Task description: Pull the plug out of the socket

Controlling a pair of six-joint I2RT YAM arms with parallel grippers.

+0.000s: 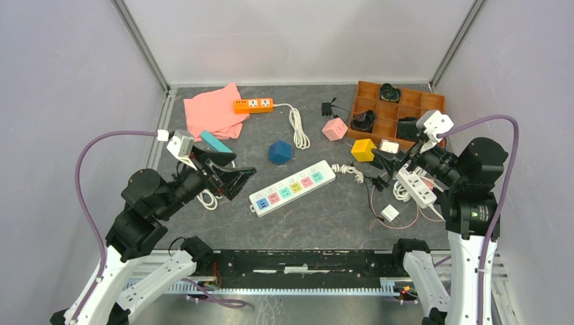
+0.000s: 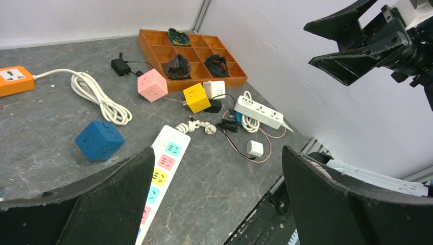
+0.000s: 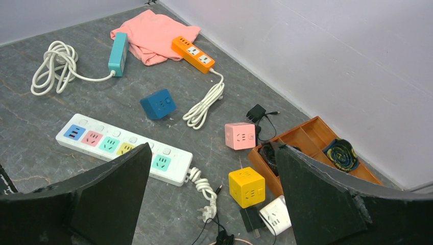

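The socket, a long white power strip with pastel outlets [image 1: 292, 187], lies flat mid-table with its white cord coiled at its right end [image 1: 347, 170]. It also shows in the left wrist view [image 2: 164, 164] and the right wrist view [image 3: 104, 143], partly behind fingers. I see no plug in the outlets that show. My left gripper [image 1: 233, 175] [image 2: 217, 158] is open and empty, hovering just left of the strip. My right gripper [image 1: 387, 164] [image 3: 213, 148] is open and empty, above the cables right of the strip's cord.
A blue cube [image 1: 279, 152], pink cube [image 1: 334, 128], yellow cube [image 1: 363, 149] and white cube [image 1: 389, 145] sit behind the strip. An orange strip [image 1: 253, 105], pink cloth [image 1: 213, 112] and wooden tray [image 1: 399, 112] lie at the back. A plain white strip [image 1: 416, 187] and small charger [image 1: 390, 212] lie right.
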